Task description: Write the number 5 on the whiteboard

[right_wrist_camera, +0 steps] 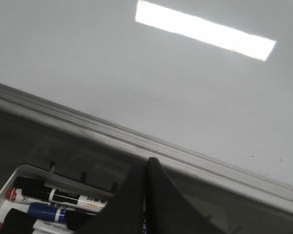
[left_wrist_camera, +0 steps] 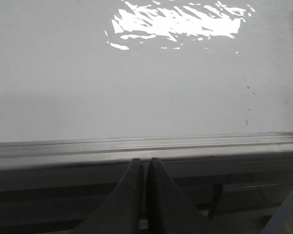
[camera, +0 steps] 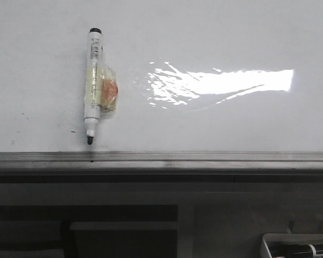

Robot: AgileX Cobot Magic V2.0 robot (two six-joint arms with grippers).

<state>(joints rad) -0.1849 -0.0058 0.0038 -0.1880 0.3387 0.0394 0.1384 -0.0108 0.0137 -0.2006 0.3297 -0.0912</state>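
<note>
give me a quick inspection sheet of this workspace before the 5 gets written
surface: whiteboard lies flat, glossy, with a bright glare patch; grey rail along its near edge
job's things: no number 5 drawn yet; uncapped marker lies on the board, tip toward the rail
clutter: a few small dark specks on the board
grippers: left gripper and right gripper both closed, empty, off the board
cables: nothing seen
surroundings: white tray of capped markers below the rail on the right; grey cabinet front
</note>
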